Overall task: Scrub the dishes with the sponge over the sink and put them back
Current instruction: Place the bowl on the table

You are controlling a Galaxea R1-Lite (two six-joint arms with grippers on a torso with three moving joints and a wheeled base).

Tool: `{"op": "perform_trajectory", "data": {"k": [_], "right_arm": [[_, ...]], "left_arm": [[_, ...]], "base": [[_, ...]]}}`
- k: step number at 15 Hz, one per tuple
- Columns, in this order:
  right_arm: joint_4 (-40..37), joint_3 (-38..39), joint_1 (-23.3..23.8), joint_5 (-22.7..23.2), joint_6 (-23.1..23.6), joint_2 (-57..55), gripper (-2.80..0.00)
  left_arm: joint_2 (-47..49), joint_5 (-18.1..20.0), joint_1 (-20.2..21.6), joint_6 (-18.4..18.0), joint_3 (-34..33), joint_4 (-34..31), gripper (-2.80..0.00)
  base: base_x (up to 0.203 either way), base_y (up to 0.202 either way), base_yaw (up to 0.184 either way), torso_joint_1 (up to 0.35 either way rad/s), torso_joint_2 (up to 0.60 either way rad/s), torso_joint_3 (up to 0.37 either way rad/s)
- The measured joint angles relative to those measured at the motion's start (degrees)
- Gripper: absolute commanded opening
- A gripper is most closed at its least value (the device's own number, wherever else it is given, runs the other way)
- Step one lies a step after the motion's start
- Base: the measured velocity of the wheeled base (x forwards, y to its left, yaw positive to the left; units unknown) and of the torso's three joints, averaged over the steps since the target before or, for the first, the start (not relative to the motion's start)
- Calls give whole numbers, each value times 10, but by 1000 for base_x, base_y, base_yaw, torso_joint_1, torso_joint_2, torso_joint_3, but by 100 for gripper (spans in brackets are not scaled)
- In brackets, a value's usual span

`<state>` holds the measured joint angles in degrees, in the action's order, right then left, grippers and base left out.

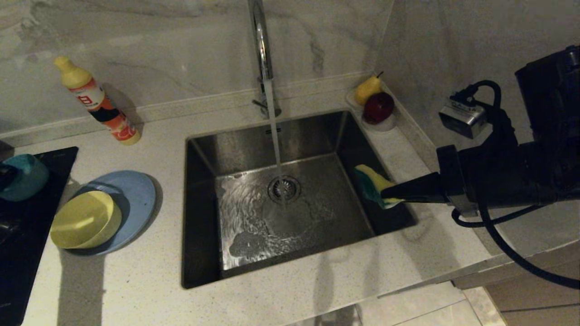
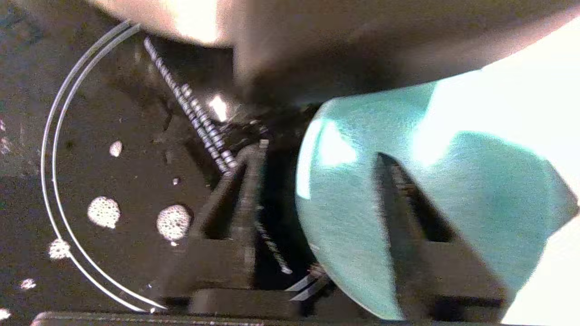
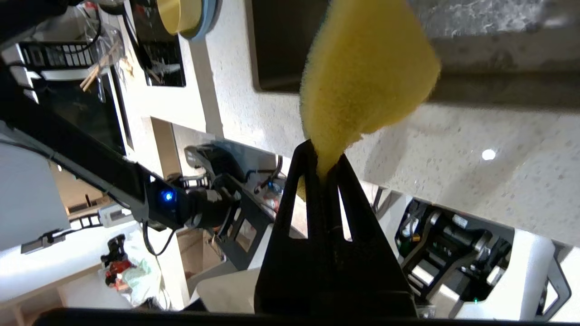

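Note:
The steel sink [image 1: 226,145] lies in the middle of the counter, and water runs from the tap [image 1: 260,40] onto its drain. Over its right side my right gripper [image 1: 384,195] [image 3: 324,156] is shut on the yellow sponge [image 1: 371,181] [image 3: 367,68], green face toward the basin. The teal bowl [image 1: 25,177] [image 2: 353,217] sits on the black cooktop at the far left. My left gripper [image 2: 319,151] is open astride its rim, one finger [image 2: 244,194] apart from the wall. The yellow bowl [image 1: 85,219] sits upright on the light-blue plate [image 1: 136,194].
An orange detergent bottle [image 1: 97,102] leans at the back left. A small dish with a pear [image 1: 367,88] and a red apple [image 1: 378,107] stands in the back right corner. Foam blobs [image 2: 104,212] dot the cooktop [image 1: 27,253].

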<state>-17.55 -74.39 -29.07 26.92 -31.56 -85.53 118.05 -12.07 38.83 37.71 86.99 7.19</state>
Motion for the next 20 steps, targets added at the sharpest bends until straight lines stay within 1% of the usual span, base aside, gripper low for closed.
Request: {"op": "perform_trajectory", "data": {"k": [3,4,6,7,8,9,11,12,13,16,19,20], "right_arm": [[12,6,0,0,1,-4,-280],[12,8,0,0,4,-4,-280],[11,13,0,-1,10,-6,-280],[11,14,0,-1,11,-6,-280],[9,15,0,-2,12,-4,-280],[8,15,0,-2,12,-1,-280],[5,16,0,-2,12,2,-280],[4,16,0,-2,12,2,-280],[4,16,0,-2,12,3,-280],[3,18,-2,-2,11,6,-280],[4,29,-2,-2,11,11,-280],[4,30,-2,-2,12,13,-280]], "left_arm": [[-32,-1,0,1,3,0,0],[-46,-1,0,-1,4,0,-280],[-77,4,-3,-3,3,-14,-280],[-95,16,-6,-4,2,-34,-280],[-116,38,-9,-5,1,-52,-280],[-139,72,-13,-7,-3,-68,-280],[-190,139,-17,-27,-21,-91,-280],[-216,161,-23,-47,-35,-110,-280],[-241,171,-34,-71,-54,-138,-280],[-287,180,-65,-153,-113,-195,-280],[-306,181,-89,-236,-175,-222,-280],[-308,181,-92,-248,-187,-225,-280]], "base": [[0,0,0,0,0,0],[0,0,0,0,0,0],[0,0,0,0,0,0],[0,0,0,0,0,0],[0,0,0,0,0,0],[0,0,0,0,0,0],[0,0,0,0,0,0],[0,0,0,0,0,0],[0,0,0,0,0,0],[0,0,0,0,0,0],[0,0,0,0,0,0],[0,0,0,0,0,0]]}}
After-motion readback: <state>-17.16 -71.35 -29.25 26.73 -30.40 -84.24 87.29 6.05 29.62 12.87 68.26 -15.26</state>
